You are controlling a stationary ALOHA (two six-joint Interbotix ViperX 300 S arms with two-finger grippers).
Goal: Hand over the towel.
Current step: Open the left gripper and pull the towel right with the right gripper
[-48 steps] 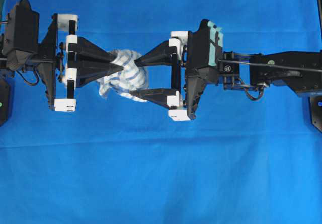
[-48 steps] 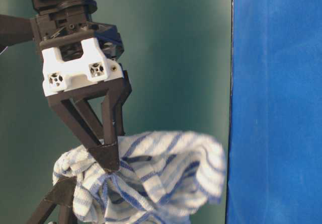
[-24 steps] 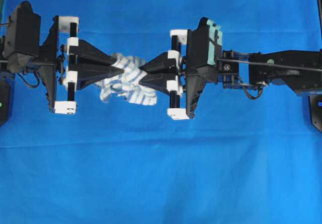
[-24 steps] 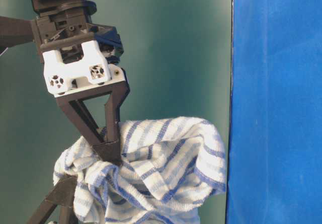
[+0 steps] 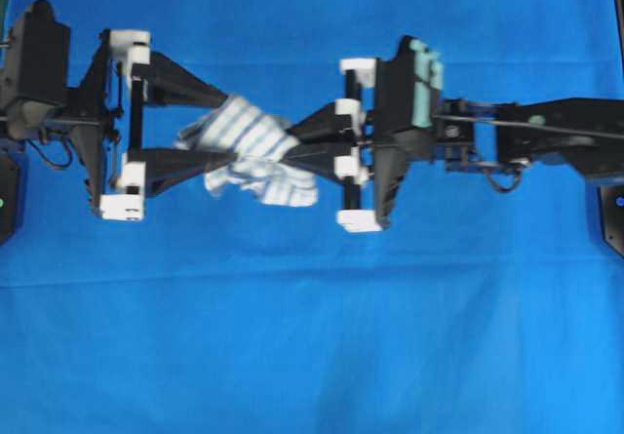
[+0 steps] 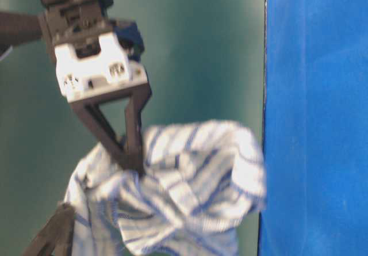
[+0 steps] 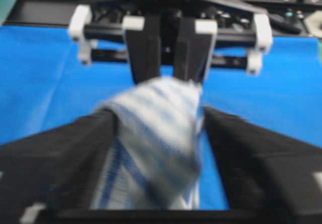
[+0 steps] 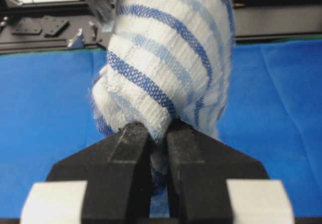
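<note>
The towel (image 5: 255,141), white with blue stripes, hangs bunched in the air between the two grippers. In the overhead view my right gripper (image 5: 290,148) comes in from the right and is shut on the towel's right end. The right wrist view shows the cloth (image 8: 166,58) pinched between the closed black fingers of the right gripper (image 8: 158,129). My left gripper (image 5: 230,127) stands open, one finger on each side of the towel's left end. In the left wrist view the towel (image 7: 151,148) leans on the left finger (image 7: 60,163), with a gap at the other. The towel (image 6: 190,187) is blurred in the table-level view.
A large plain blue cloth (image 5: 312,336) covers the whole table under both arms. The arm bases stand at the left edge (image 5: 34,63) and the right edge (image 5: 575,141). A green backdrop (image 6: 201,49) fills the left two-thirds or so of the table-level view.
The right gripper shut on the towel's right end. The left gripper then went from shut on the towel to open. The right gripper and towel have shifted slightly to the right.
</note>
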